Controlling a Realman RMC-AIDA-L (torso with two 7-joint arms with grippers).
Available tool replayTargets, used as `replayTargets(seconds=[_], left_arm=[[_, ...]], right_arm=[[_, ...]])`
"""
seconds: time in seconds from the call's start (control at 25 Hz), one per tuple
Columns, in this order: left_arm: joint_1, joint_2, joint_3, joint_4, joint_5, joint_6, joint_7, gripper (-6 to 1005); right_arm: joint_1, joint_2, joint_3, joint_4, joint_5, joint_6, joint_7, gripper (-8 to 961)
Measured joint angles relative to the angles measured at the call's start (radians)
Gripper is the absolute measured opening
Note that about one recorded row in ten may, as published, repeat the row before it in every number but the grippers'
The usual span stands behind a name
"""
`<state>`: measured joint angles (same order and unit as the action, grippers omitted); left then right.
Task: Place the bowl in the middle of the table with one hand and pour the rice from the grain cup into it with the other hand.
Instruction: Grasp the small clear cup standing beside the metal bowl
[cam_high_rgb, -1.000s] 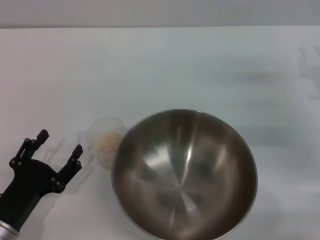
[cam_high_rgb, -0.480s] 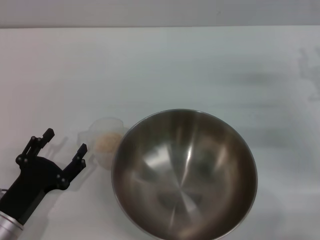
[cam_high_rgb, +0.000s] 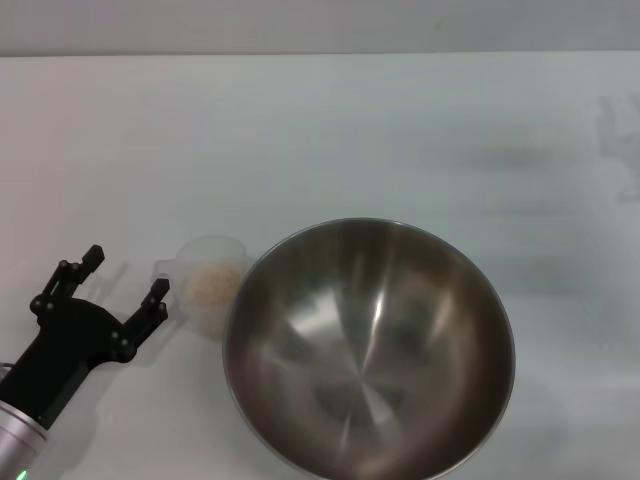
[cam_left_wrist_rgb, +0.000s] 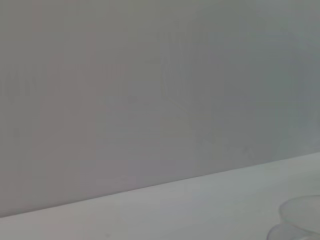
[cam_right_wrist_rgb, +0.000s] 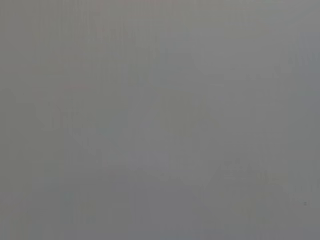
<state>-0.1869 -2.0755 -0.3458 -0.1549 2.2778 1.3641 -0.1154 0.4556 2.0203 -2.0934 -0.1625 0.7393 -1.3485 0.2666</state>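
Observation:
The steel bowl (cam_high_rgb: 368, 347) stands on the white table (cam_high_rgb: 320, 130), near the front and slightly right of centre, empty inside. The clear grain cup (cam_high_rgb: 207, 283) with pale rice (cam_high_rgb: 214, 283) in it stands against the bowl's left rim, its small handle pointing left. My left gripper (cam_high_rgb: 126, 273) is open at the front left, its nearer fingertip close to the cup's handle, not touching it. The cup's rim shows in a corner of the left wrist view (cam_left_wrist_rgb: 300, 217). My right gripper is out of view; the right wrist view shows only plain grey.
The table's far edge (cam_high_rgb: 320, 54) runs along the top of the head view, with a grey wall behind. Faint shadows lie on the table at the far right.
My left gripper has moved forward and up-right toward the cup's handle, staying open. The cup and bowl have not moved.

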Motion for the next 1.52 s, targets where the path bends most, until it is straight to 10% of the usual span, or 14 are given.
replayTargets(seconds=[1.28, 1.52], left_arm=[[-0.036, 0.001, -0.065, -0.026, 0.005, -0.045, 0.007, 717], [-0.036, 0.001, -0.059, -0.036, 0.007, -0.039, 0.016, 578]], right_arm=[[0.017, -0.002, 0.0, 0.006, 0.008, 0.009, 0.0, 420], [0.017, -0.001, 0.0, 0.006, 0.008, 0.009, 0.001, 420]])
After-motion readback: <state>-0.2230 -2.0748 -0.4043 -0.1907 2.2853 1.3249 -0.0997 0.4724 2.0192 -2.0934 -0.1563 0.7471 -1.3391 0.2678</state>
